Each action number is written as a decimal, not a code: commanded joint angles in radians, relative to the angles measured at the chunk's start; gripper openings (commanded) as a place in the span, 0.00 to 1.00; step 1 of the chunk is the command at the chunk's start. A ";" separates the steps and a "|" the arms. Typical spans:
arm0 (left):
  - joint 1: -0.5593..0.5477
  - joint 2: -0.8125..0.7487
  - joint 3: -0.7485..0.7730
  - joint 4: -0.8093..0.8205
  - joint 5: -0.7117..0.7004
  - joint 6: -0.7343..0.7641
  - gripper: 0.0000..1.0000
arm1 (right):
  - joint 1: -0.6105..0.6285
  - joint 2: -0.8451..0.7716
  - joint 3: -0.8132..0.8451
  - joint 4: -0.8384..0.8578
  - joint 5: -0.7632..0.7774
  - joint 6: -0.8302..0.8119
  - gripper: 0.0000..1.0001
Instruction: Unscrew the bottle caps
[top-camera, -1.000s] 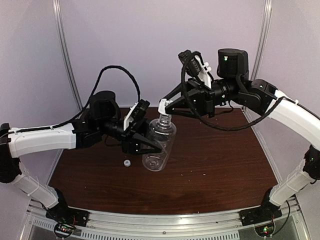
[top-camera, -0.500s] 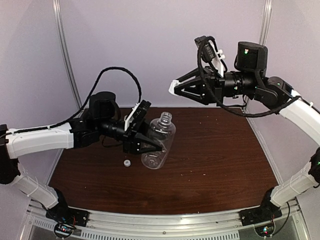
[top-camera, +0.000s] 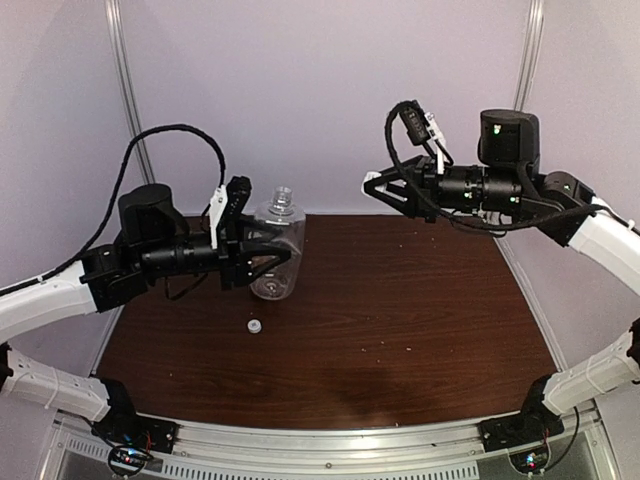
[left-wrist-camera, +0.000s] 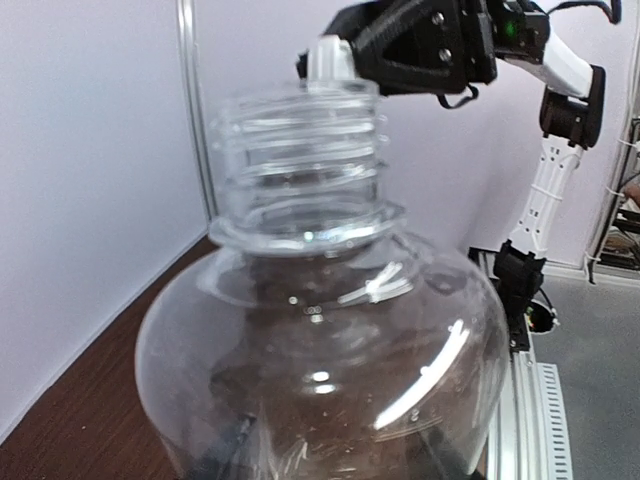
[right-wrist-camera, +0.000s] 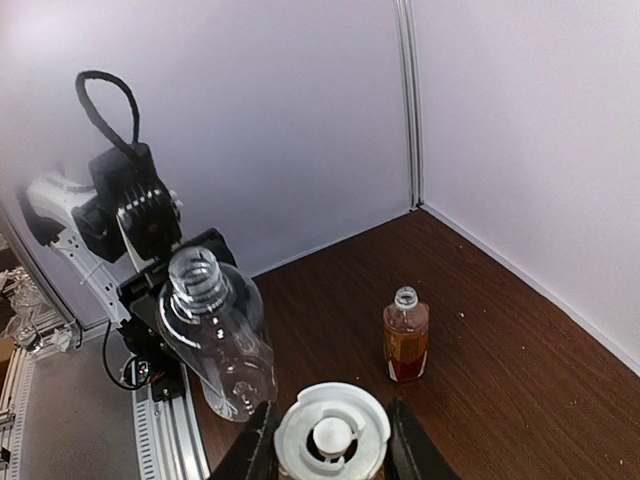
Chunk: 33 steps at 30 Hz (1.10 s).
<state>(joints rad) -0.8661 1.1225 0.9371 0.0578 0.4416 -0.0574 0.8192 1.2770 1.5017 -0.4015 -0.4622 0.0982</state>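
Clear bottle (top-camera: 280, 215) is clamped round the body by the left gripper (top-camera: 262, 252), neck up and open; its cap (right-wrist-camera: 331, 432) is pinched in the right gripper (top-camera: 375, 185), held well apart, clear of the threads; amber bottle (right-wrist-camera: 406, 340) is stood on the table (top-camera: 420, 300); second cap (top-camera: 255, 325) is seen loose there

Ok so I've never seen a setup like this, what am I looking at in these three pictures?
Two robot arms work at a brown table. One picture looks down from above; the other two come from a camera on each arm's wrist. The left gripper holds a clear bottle in the air, its neck open. The right gripper pinches a white cap. On the table a small cap lies loose, and an amber bottle stands upright.
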 joint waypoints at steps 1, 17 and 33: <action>0.007 -0.085 -0.013 0.006 -0.273 -0.007 0.24 | -0.002 -0.021 -0.137 0.066 0.097 -0.017 0.15; 0.007 -0.154 0.008 -0.032 -0.400 -0.009 0.27 | 0.027 0.183 -0.503 0.464 0.072 -0.020 0.14; 0.008 -0.159 0.003 -0.046 -0.417 -0.003 0.28 | 0.075 0.430 -0.511 0.506 0.140 -0.017 0.15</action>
<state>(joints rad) -0.8646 0.9714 0.9268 -0.0246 0.0448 -0.0647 0.8833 1.6623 0.9874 0.0818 -0.3672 0.0792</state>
